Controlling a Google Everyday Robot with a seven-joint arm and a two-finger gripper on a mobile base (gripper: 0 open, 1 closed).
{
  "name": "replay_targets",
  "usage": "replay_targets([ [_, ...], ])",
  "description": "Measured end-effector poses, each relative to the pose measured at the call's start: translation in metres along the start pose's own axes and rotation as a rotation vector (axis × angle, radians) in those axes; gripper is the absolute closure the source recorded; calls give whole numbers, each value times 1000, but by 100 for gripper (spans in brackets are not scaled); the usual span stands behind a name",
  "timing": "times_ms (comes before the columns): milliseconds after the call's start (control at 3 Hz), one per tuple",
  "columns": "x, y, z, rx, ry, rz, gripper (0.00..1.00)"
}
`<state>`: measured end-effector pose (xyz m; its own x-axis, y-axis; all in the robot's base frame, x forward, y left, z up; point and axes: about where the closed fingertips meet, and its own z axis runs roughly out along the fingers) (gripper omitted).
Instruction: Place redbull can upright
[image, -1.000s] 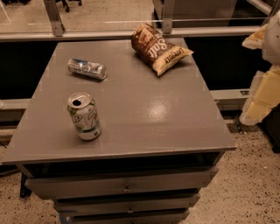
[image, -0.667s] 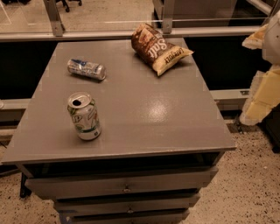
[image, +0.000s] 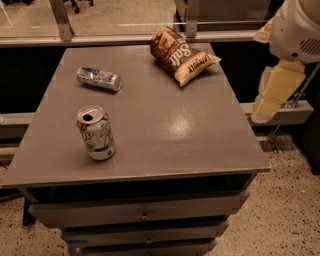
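Note:
The redbull can (image: 99, 79), slim and silver-and-blue, lies on its side at the back left of the grey table (image: 165, 130). A wider white-and-green soda can (image: 96, 132) stands upright in front of it, near the table's left front. My gripper (image: 276, 92) hangs off the table's right edge, beyond the table top and far from the redbull can. It shows as a pale cream part below the white arm housing (image: 297, 30). It holds nothing that I can see.
A brown chip bag (image: 181, 54) lies at the back right of the table. Drawers (image: 145, 215) sit under the table top. A rail and glass partition (image: 150, 37) run behind the table. Speckled floor lies to the right.
The arm and gripper at the right have shifted a little up and to the left, toward the table. The cans and the chip bag have not moved.

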<state>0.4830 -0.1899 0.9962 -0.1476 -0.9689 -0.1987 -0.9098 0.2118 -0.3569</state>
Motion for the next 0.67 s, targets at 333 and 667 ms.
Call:
replay_targets([
  [333, -41, -27, 33, -9, -31, -48, 0],
  [667, -88, -44, 70, -36, -76, -62, 0],
])
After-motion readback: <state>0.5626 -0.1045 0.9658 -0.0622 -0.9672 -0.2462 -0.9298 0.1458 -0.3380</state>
